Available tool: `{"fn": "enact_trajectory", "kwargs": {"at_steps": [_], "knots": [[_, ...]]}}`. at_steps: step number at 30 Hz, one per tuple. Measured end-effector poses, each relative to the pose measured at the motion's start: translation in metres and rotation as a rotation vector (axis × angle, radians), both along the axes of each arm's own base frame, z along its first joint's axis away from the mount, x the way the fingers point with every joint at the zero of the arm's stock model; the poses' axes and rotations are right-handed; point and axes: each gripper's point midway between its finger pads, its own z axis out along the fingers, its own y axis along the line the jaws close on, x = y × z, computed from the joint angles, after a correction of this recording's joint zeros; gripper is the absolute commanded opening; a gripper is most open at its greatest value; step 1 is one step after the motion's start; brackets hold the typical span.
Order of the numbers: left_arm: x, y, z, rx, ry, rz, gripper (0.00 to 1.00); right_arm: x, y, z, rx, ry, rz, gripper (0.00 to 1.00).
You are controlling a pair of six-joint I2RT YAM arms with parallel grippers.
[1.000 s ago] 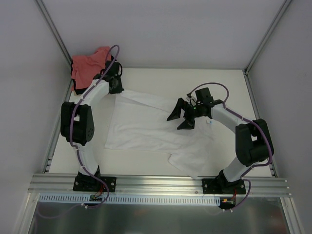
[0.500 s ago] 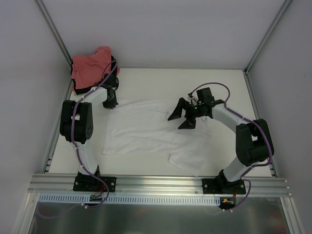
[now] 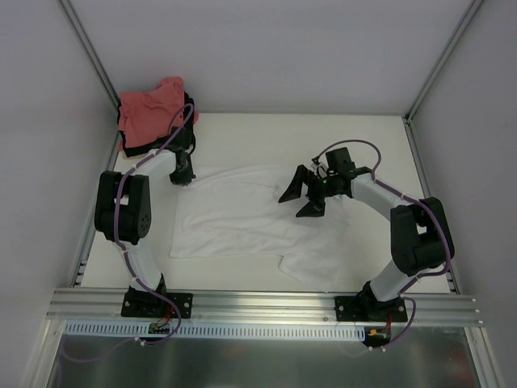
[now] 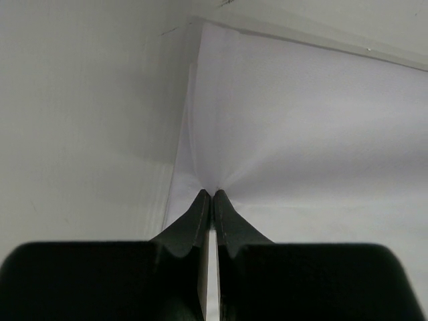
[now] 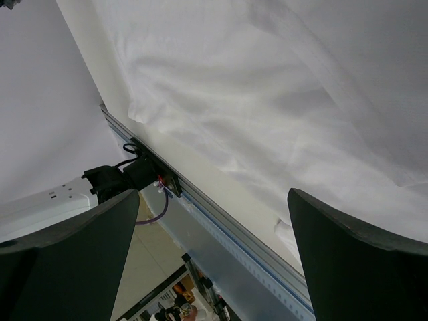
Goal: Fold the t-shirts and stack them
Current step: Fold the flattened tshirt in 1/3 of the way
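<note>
Cream tabletop [image 3: 266, 133], enclosed by pale wall panels [image 3: 266, 48]. We list:

- One white t-shirt [image 3: 234, 218], spread mostly flat mid-tabletop, with a rumpled part trailing toward the aluminium rail [image 3: 266, 305].
- One salmon-pink t-shirt [image 3: 149, 109], bunched in the far left corner.
- Left end effector [image 4: 212, 195], pressed together, clamped on the white t-shirt's far left edge.
- Right end effector [image 3: 300, 196], spread wide apart, holding nothing, over the white t-shirt's right part.

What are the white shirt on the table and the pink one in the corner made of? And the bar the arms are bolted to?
The white t-shirt looks like soft matte cloth, probably cotton knit: it creases and lies limp. The salmon-pink t-shirt seems similar, bunched in a heap. The mounting rail looks like bare aluminium: silvery, dull sheen, long grooves.
</note>
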Motion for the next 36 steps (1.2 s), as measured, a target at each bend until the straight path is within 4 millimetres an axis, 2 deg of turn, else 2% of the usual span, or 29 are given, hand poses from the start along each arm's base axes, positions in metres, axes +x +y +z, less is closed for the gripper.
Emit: {"fn": "enact_trajectory", "kwargs": {"at_steps": [3, 6, 13, 17, 22, 25, 29, 33, 36], "knots": [[0.000, -0.003, 0.003, -0.015, 0.003, -0.006, 0.00, -0.001, 0.000, 0.000, -0.001, 0.003, 0.000, 0.99], [0.005, -0.005, 0.015, -0.024, -0.013, -0.010, 0.00, -0.001, 0.000, 0.000, 0.000, 0.002, 0.000, 1.00], [0.022, -0.007, 0.067, -0.039, -0.124, -0.013, 0.00, -0.005, -0.002, -0.003, -0.001, 0.006, -0.001, 0.99], [0.024, -0.008, 0.083, -0.044, -0.159, -0.015, 0.00, -0.008, -0.003, -0.008, -0.007, 0.011, -0.002, 1.00], [0.020, -0.011, 0.083, -0.059, -0.149, -0.025, 0.00, -0.004, -0.004, -0.012, -0.022, 0.012, -0.009, 1.00], [0.015, -0.011, 0.079, -0.065, -0.140, -0.028, 0.00, 0.014, 0.000, -0.010, -0.038, 0.006, -0.009, 0.99], [0.005, -0.013, 0.072, -0.078, -0.119, -0.036, 0.00, 0.038, 0.007, 0.002, -0.033, -0.044, -0.006, 0.99], [-0.007, -0.012, 0.063, -0.081, -0.100, -0.038, 0.00, 0.040, 0.008, 0.004, -0.031, -0.050, -0.006, 1.00], [-0.019, -0.011, 0.048, -0.078, -0.070, -0.036, 0.00, 0.038, 0.007, -0.001, -0.033, -0.042, -0.006, 0.99]]}}
